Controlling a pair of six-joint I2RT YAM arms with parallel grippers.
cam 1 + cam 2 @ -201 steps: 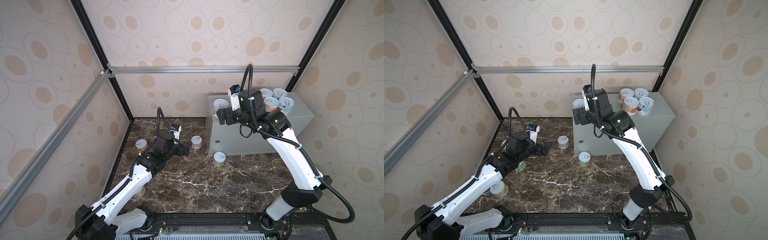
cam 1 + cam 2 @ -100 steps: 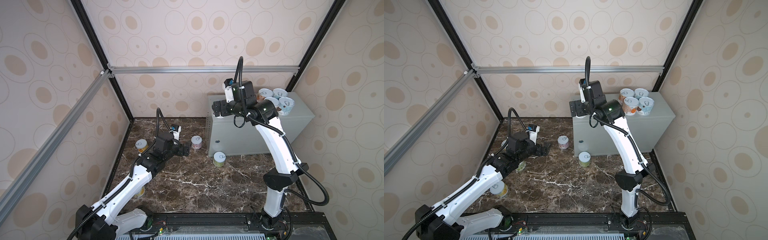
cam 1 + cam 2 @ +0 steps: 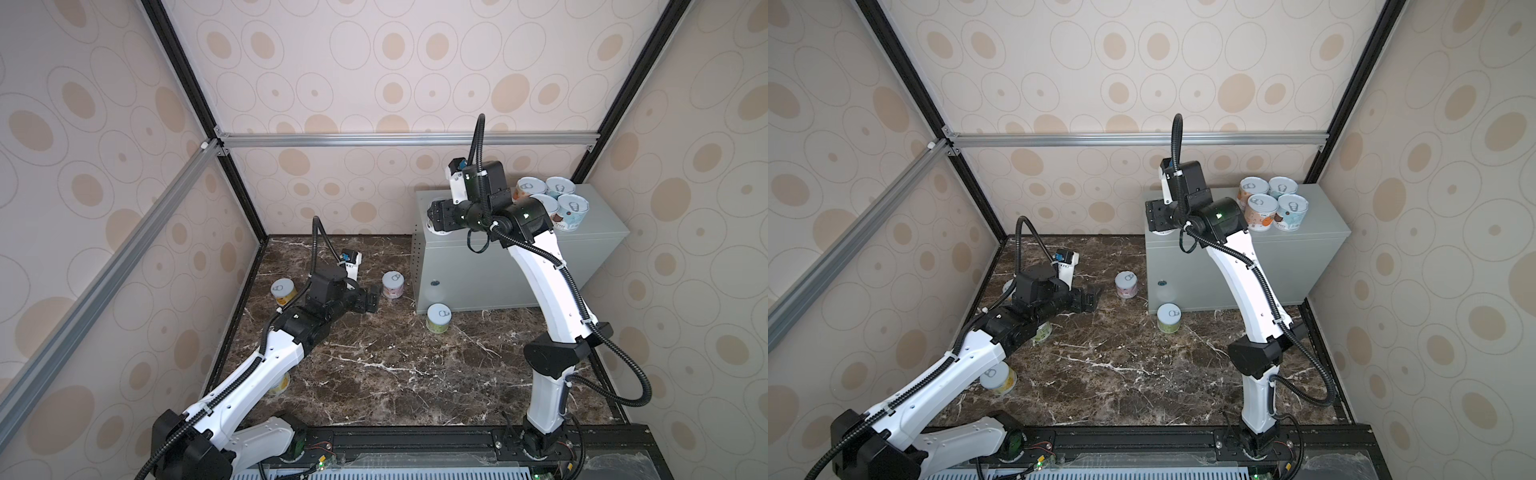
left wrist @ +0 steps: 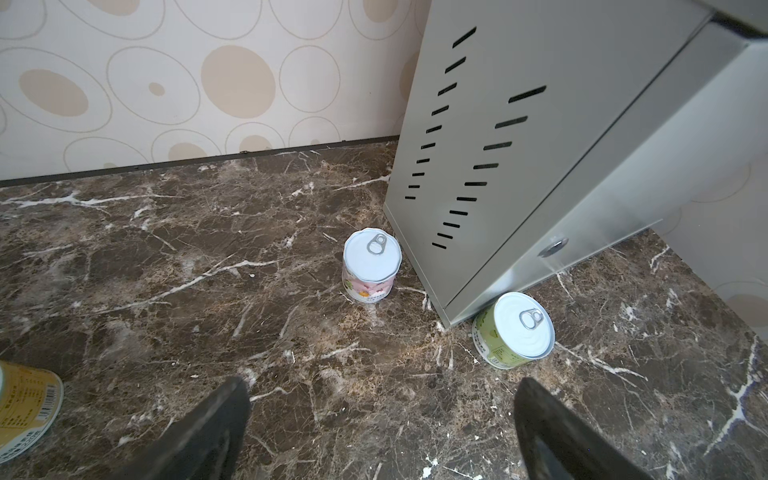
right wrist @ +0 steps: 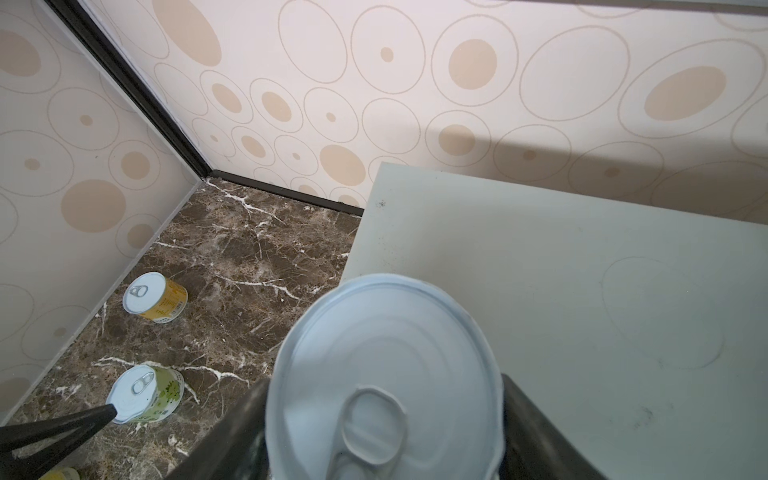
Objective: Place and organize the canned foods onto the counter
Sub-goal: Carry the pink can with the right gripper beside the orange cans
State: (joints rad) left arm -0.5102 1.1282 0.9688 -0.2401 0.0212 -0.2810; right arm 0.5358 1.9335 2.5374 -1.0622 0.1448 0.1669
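I read four cans [image 3: 544, 205] clustered far right on the desk [image 3: 469, 274], a fifth can [image 5: 386, 365] at its left edge. On the floor [image 3: 395, 374], a sixth can [image 3: 392, 284] stands just left of the desk, a seventh can [image 3: 438, 318] before its front left corner.

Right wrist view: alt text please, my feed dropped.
A silver-lidded tin fills the foreground between the dark fingers of the right gripper, at the edge of the grey counter. Below, on the brown marble floor, stand a yellow-labelled tin and a green-labelled tin.

Counter [image 3: 469, 270] top free mid-span — four tins [image 3: 545, 205] crowd right end, lone tin [image 5: 382, 365] left corner
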